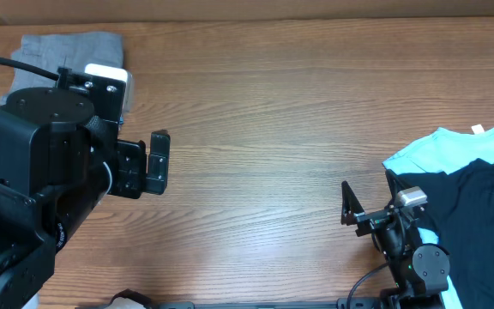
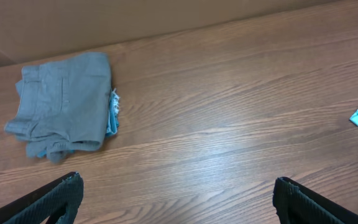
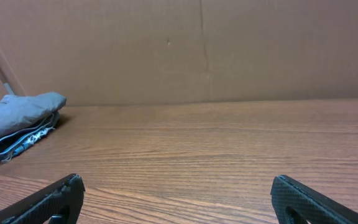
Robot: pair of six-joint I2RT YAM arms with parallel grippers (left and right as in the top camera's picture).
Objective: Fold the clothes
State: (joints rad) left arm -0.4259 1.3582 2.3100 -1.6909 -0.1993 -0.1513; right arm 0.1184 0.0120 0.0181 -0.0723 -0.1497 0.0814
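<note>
- Black fingers (image 2: 61, 198) of my left claw (image 2: 176, 196) poke in at the bottom of the left wrist view, one on each side.
- They stand wide apart, and nothing is between them but bare wood.
- My right claw (image 3: 176, 198) looks the same in its own view: spread wide and holding nothing.
- Both claws are above the brown wooden tabletop (image 1: 273, 112) and touch no cloth.
- The grey shorts (image 2: 64, 99) are in the far left corner of the tabletop, close to the cardboard wall (image 3: 229, 50).
- They lie flat in a small folded pile, and I can see the waistband and a pocket on top.
- The grey shorts sit on top of some blue denim (image 2: 112, 118).
- The denim peeks out at the right side and the front of the pile, with a white frayed edge.
- From above, my left arm hides part of this pile, and my left claw is close by its near right corner.
- A light-blue T-shirt (image 1: 461, 146) lies at the right edge of the tabletop.
- A black garment (image 1: 478, 206) lies on top of the T-shirt's near part.
- My right claw is just beside the black garment, to its left.
- The wide middle of the tabletop lies between the two piles of clothes.
</note>
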